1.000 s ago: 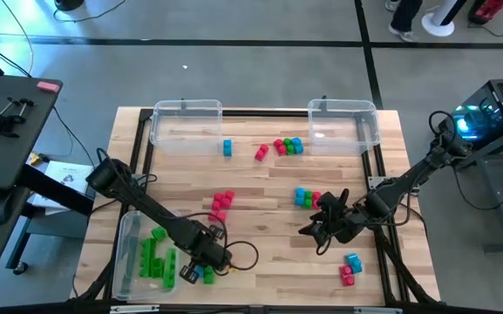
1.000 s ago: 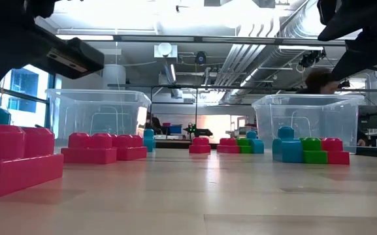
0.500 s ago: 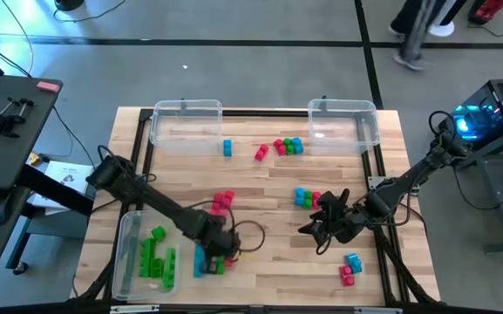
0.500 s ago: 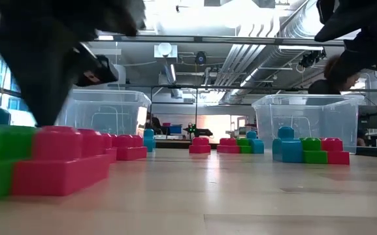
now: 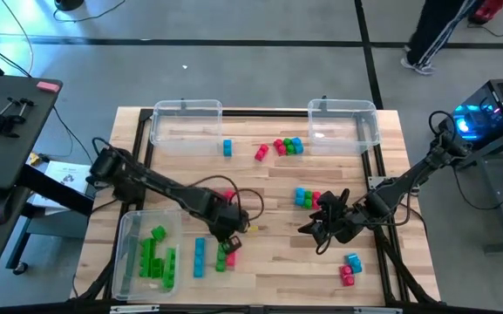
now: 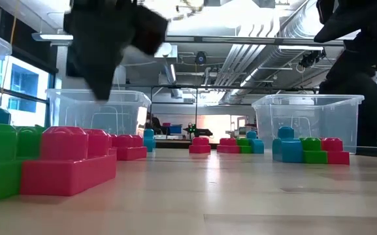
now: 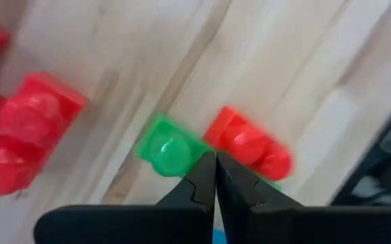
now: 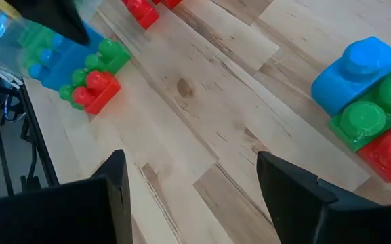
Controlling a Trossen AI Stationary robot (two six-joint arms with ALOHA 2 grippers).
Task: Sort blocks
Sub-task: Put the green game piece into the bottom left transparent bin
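Left wrist view, shut fingers [image 7: 207,177] just above green block [image 7: 166,150], red block [image 7: 249,146]

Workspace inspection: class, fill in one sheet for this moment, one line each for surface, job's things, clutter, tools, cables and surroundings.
Surface: wooden table, black-framed edges.
Job's things: blocks scattered in red, green and blue clusters; green ones lie in the near-left bin.
Clutter: nothing seen besides two far bins, seemingly empty.
Tools: left tool shut, above a red-green cluster; right tool open, holding nothing, over bare wood.
Cables: a cable loops along the left arm.
Surroundings: person walking beyond the table; equipment on both sides.
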